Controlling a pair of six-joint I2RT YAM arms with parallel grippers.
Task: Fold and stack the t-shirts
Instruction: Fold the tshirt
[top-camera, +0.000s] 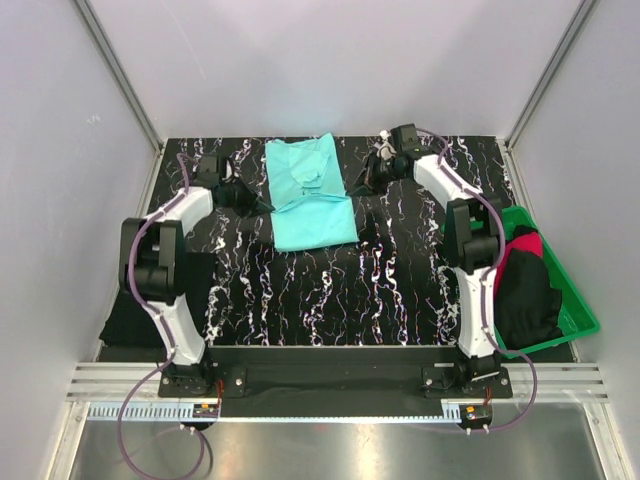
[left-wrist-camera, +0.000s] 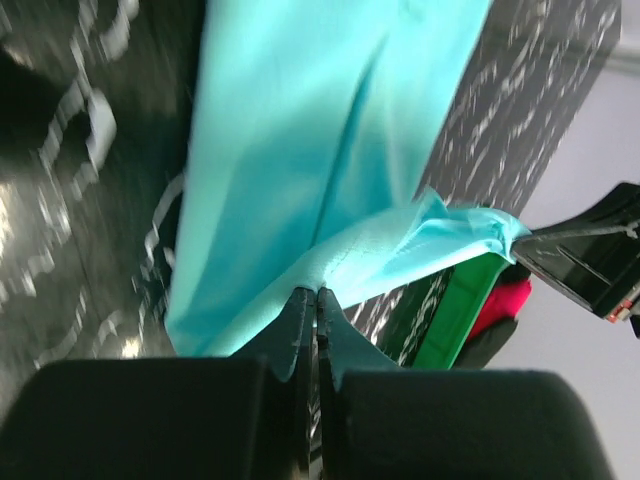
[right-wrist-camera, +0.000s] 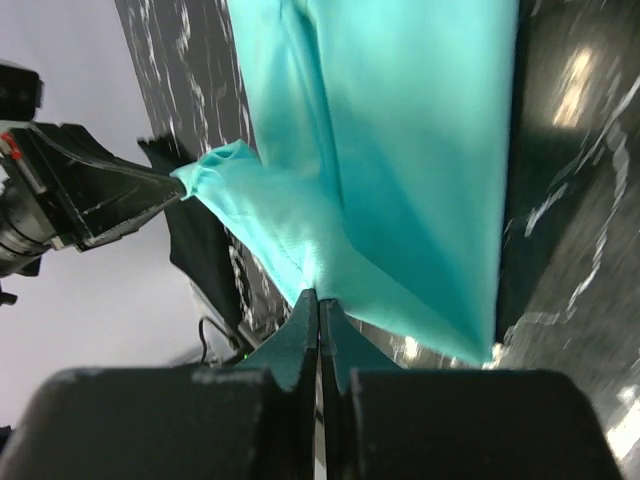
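Your left gripper (top-camera: 269, 206) at nine and right gripper (top-camera: 352, 188) at three both clench the turquoise t-shirt (top-camera: 312, 210), which lies twelve-to-six.

Plainly a robotics lab, and within it an enclosed test cell. Boxed in by bare pale wall panels (top-camera: 330, 60) held in aluminium frame posts (top-camera: 122, 80). Fitted with a left arm (top-camera: 165, 270) and a right arm (top-camera: 470, 260), bolted side by side against a slotted metal rail (top-camera: 560, 380), with purple cables (top-camera: 122, 440) trailing loose. Floored with a black marbled mat (top-camera: 330, 290). Staged with one turquoise t-shirt (top-camera: 310, 200) and a green tray (top-camera: 580, 320).
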